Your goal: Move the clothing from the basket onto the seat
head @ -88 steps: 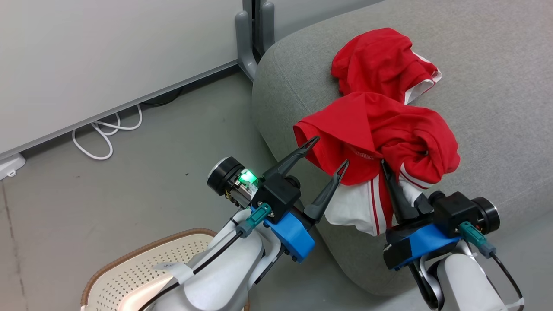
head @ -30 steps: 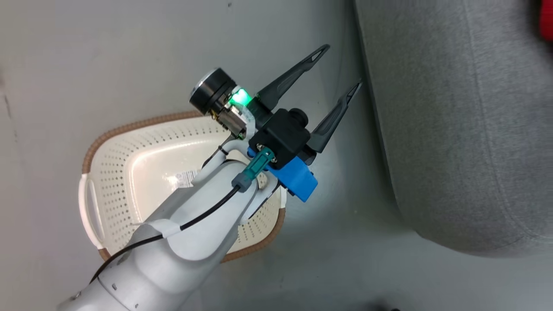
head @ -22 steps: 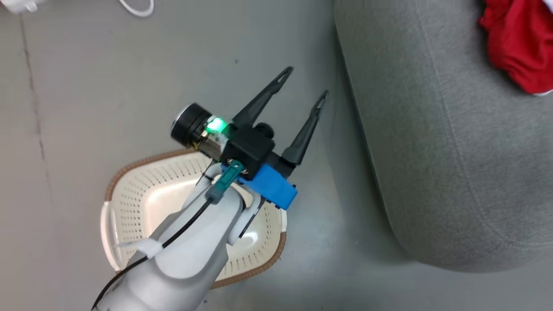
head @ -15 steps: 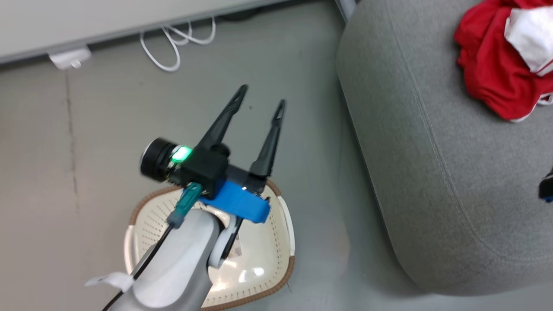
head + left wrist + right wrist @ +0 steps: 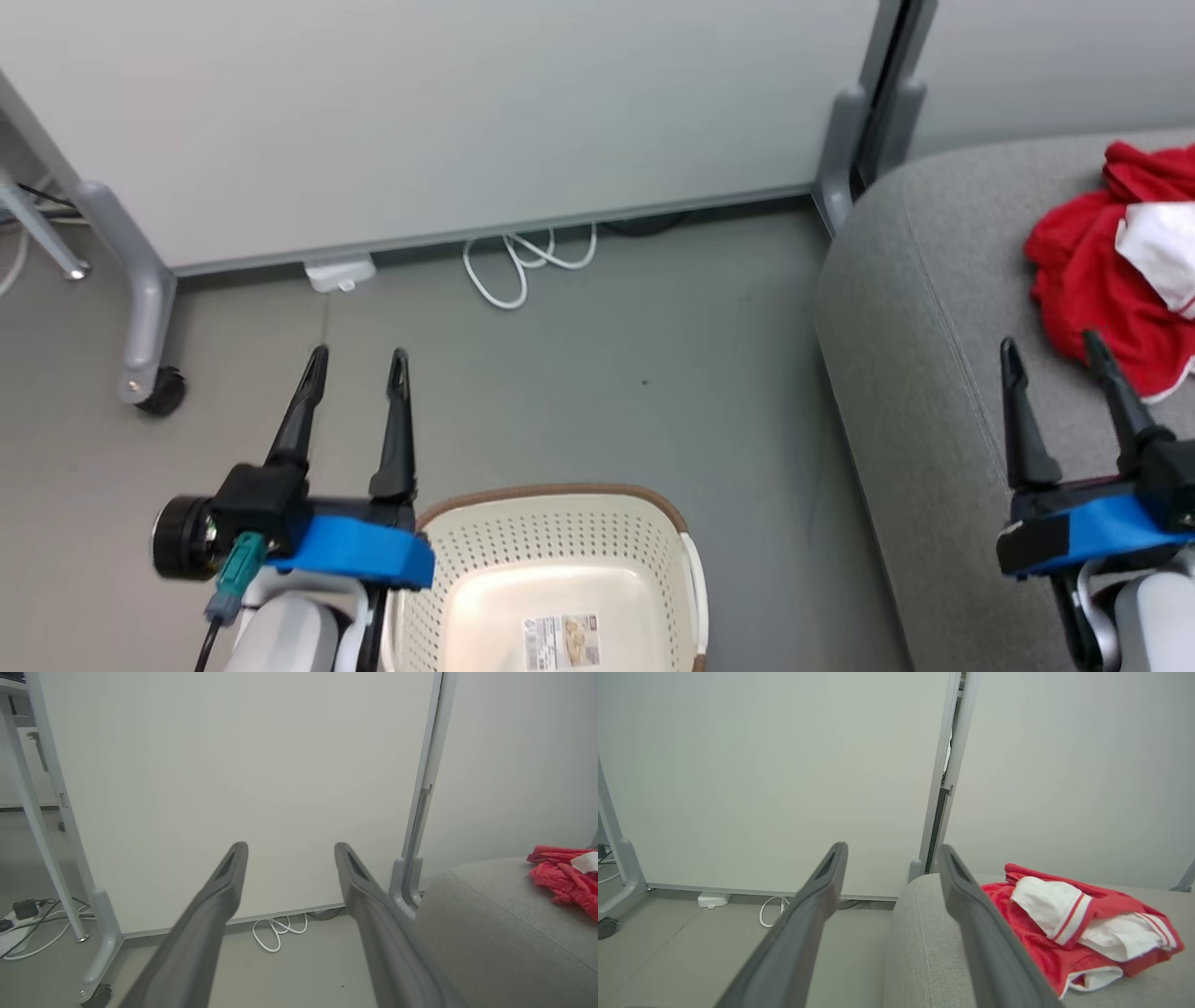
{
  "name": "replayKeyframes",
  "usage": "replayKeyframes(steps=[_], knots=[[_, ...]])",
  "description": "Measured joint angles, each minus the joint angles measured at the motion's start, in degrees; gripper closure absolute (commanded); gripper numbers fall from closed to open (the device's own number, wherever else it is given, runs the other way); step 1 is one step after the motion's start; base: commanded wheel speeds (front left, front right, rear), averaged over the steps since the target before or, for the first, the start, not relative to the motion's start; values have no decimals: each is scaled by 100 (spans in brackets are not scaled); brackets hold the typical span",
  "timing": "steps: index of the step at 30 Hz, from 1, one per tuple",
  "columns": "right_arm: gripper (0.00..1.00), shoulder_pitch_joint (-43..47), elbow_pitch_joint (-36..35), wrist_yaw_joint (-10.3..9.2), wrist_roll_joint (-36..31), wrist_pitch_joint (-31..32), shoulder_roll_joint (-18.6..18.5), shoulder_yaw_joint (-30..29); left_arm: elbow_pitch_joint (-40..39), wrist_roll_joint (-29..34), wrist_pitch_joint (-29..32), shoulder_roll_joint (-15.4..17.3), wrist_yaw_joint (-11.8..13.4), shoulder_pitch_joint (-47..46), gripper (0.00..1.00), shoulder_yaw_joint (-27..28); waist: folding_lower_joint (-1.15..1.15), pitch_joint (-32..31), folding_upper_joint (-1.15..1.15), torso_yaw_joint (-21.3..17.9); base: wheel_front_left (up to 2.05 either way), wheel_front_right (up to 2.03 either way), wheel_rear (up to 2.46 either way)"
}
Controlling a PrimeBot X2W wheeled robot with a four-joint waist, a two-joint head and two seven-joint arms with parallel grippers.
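Progress: judging the transfer as still unfinished. Seeing the clothing (image 5: 1092,280) bunched in a red-and-white heap on top of the seat (image 5: 915,299), near its rounded end; not managing to count the garments in that heap. Finding the basket (image 5: 551,492) on the floor (image 5: 607,401) just beside the seat, showing only a printed label (image 5: 563,642) on its bottom; losing its near part to the frame edge. Noting the left gripper (image 5: 359,355) hanging over the floor beside the basket, fingers moderately parted, gripping nothing. Noting the right gripper (image 5: 1049,342) over the seat's edge, short of the heap, fingers likewise parted and bare. Guessing the heaped clothes still need moving into the basket. Recording smooth grey floor, a pale wheeled partition panel (image 5: 467,121) behind, and a white cable (image 5: 523,271) looped at its foot.
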Motion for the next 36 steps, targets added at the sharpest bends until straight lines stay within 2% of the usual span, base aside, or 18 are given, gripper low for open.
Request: replayKeyframes(steps=[5,13,23,32,33,36], knots=[[0,341,-5,0,35,0,134,116,-24,177,0,-15,-109,447,0,400,0,-368,0,224,0,0,0],[0,825,-156,0,49,0,350,168,-182,402,-1,-220,-319,898,0,846,1,-657,0,457,0,0,0],[0,1073,-164,0,47,0,498,119,-283,603,-1,-439,-589,1116,0,1054,1,-785,0,493,0,0,0],[0,1095,-113,0,49,0,559,115,-267,747,-1,-521,-708,1188,0,1104,2,-825,0,495,0,0,0],[100,1095,-112,0,49,0,563,112,-269,761,-1,-526,-722,1188,100,1122,2,-823,0,498,0,0,0],[100,1133,44,0,49,2,586,114,-112,746,29,-542,-722,1278,100,1105,2,-823,0,498,0,0,0]])
